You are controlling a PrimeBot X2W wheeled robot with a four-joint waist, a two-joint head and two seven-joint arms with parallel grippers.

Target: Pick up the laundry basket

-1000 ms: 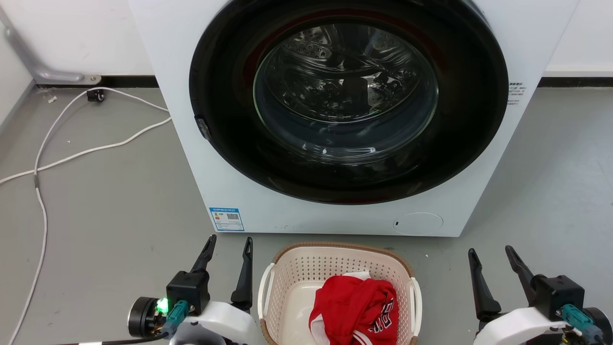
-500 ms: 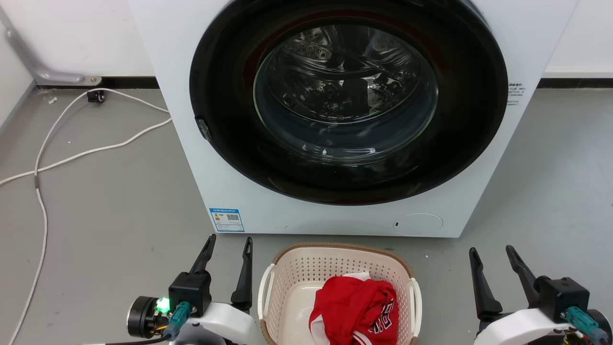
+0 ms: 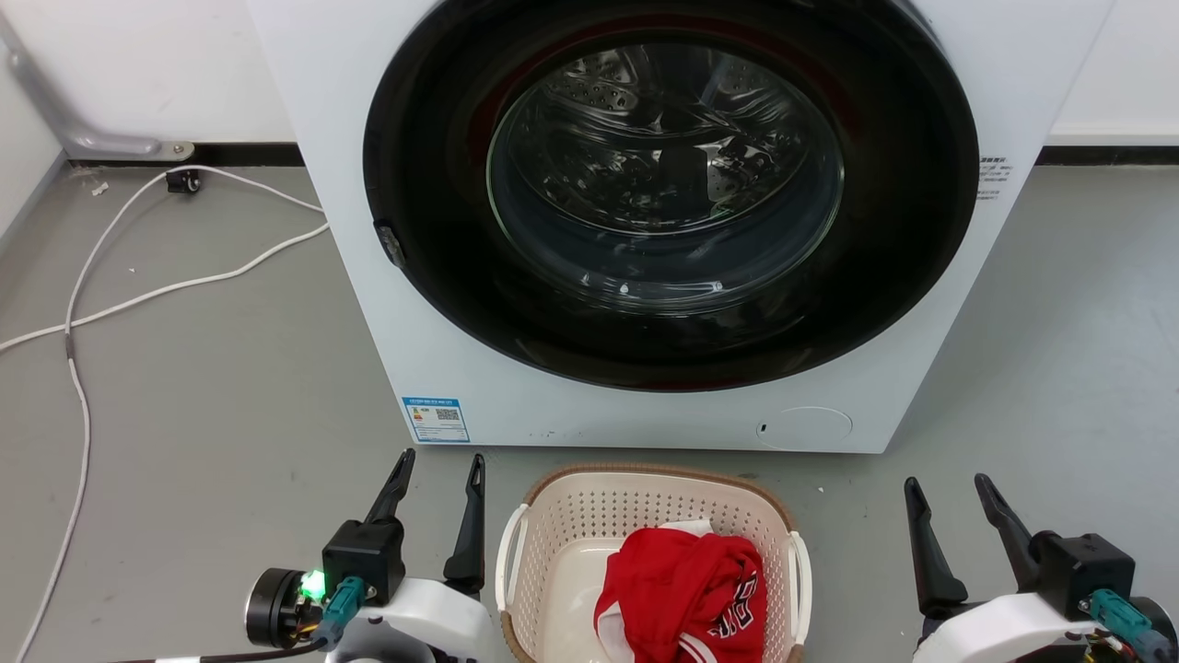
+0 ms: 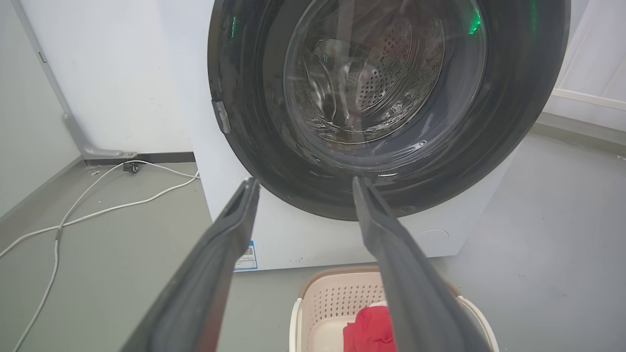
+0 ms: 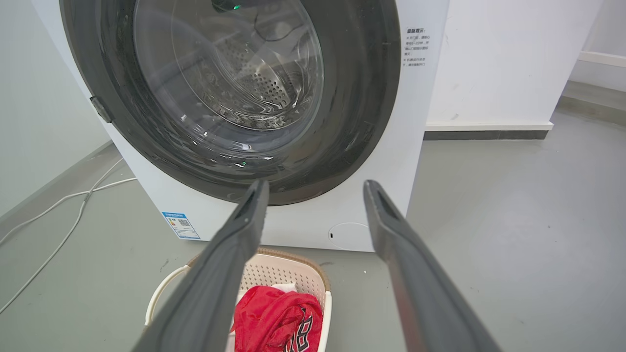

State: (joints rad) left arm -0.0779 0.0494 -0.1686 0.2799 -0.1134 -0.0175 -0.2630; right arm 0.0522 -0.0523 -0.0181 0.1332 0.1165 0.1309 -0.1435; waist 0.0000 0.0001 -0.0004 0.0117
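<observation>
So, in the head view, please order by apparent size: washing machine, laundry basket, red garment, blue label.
Largest first:
washing machine
laundry basket
red garment
blue label
Basket and garment are cut off at the bottom edge; the order holds.

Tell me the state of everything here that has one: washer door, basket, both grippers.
washer door: shut
laundry basket: upright on the floor, not gripped, holding a red garment
left gripper: open, empty
right gripper: open, empty
</observation>
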